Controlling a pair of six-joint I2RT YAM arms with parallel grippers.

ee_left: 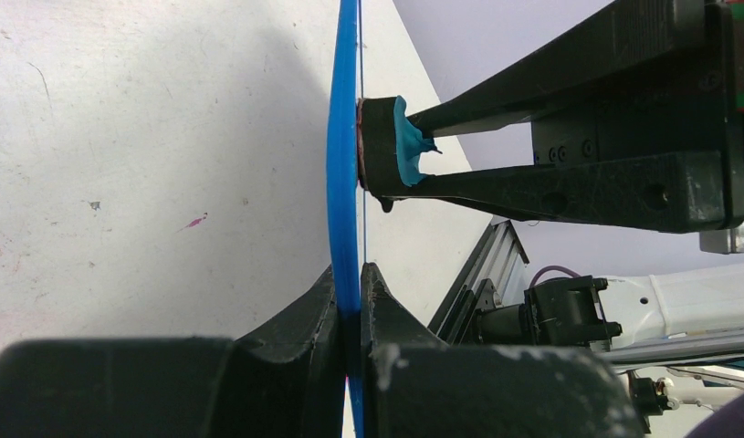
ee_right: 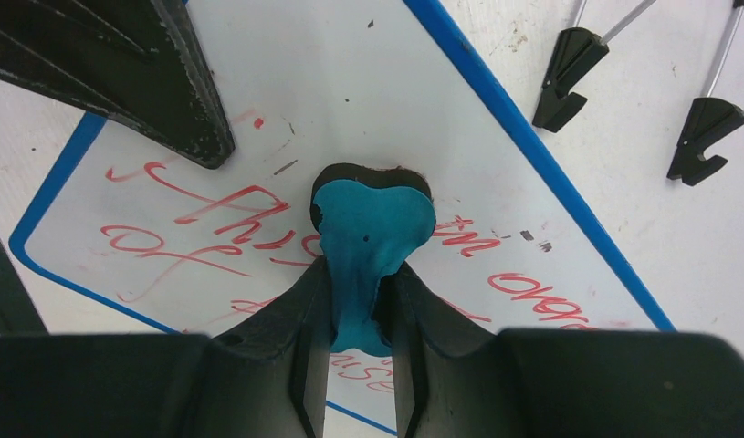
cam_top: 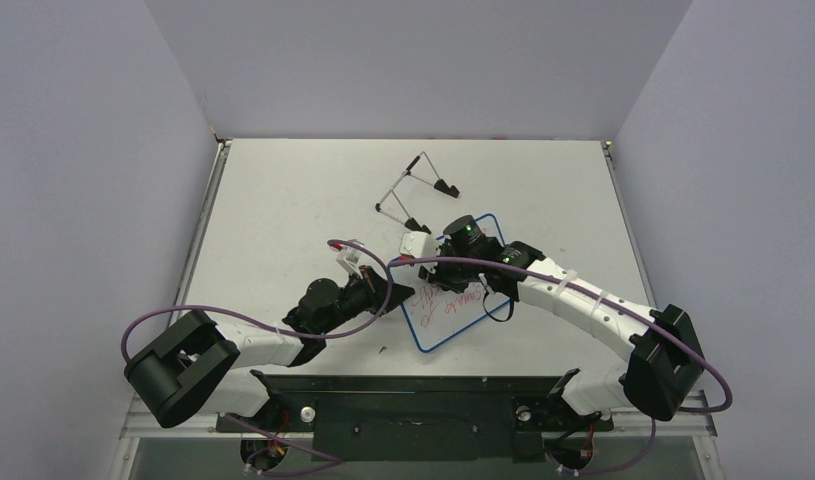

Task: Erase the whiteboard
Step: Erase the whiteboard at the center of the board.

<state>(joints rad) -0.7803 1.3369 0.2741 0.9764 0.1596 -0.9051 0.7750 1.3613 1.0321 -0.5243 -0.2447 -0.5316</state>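
The right gripper is clamped on the blue eraser, whose pad presses on the red-marked face of the whiteboard. The left gripper pinches the board's blue rim. The board sits mid-way across the table, near the wire easel stand.

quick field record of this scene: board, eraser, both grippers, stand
whiteboard: red writing across its face, not yet erased
eraser: blue, pad against the board face
left gripper: shut on the whiteboard's rim
right gripper: shut on the eraser
easel stand: beyond the board, apart from it
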